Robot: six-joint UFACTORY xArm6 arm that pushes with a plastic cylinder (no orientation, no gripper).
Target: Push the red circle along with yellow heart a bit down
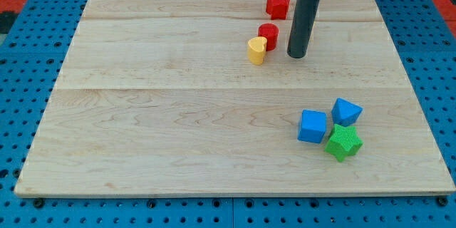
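My tip [297,55] down on the board [178,114], just to the view's right of the red circle [268,35] & yellow heart [257,50].
Tool = plain dark rod, upright, nothing to open or shut, holding nothing; small gap btwn rod & red circle, no contact that I can see; red circle sits to the tip's left & slightly up; yellow heart touches it, to the tip's left at abt the same height; red star [278,5] is up-left of the tip, beside the rod's upper part; blue cube [312,126], a 2nd blue block [347,111] & green block [343,143] cluster well below the tip, a bit to the view's right, apparently touching each other.
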